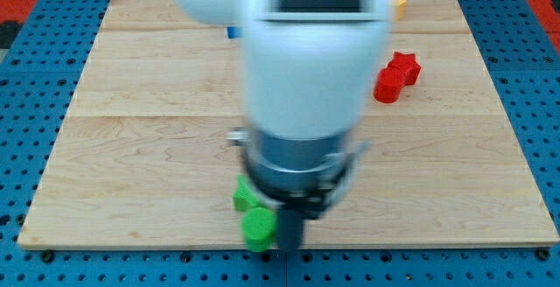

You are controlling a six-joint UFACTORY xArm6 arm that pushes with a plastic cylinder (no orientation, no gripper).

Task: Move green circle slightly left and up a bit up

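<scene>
The green circle (256,227) lies near the bottom edge of the wooden board (131,147), a little left of centre. A second green block (245,195), its shape partly hidden by the arm, sits just above it and touches it. My tip (288,250) is at the bottom edge of the board, right beside the green circle on its right side. The large white arm (306,59) covers the middle of the view.
Two red blocks sit together at the upper right, a star (406,65) and a rounder one (388,86). A yellow block (397,3) peeks out at the top edge. A sliver of a blue block (233,32) shows left of the arm.
</scene>
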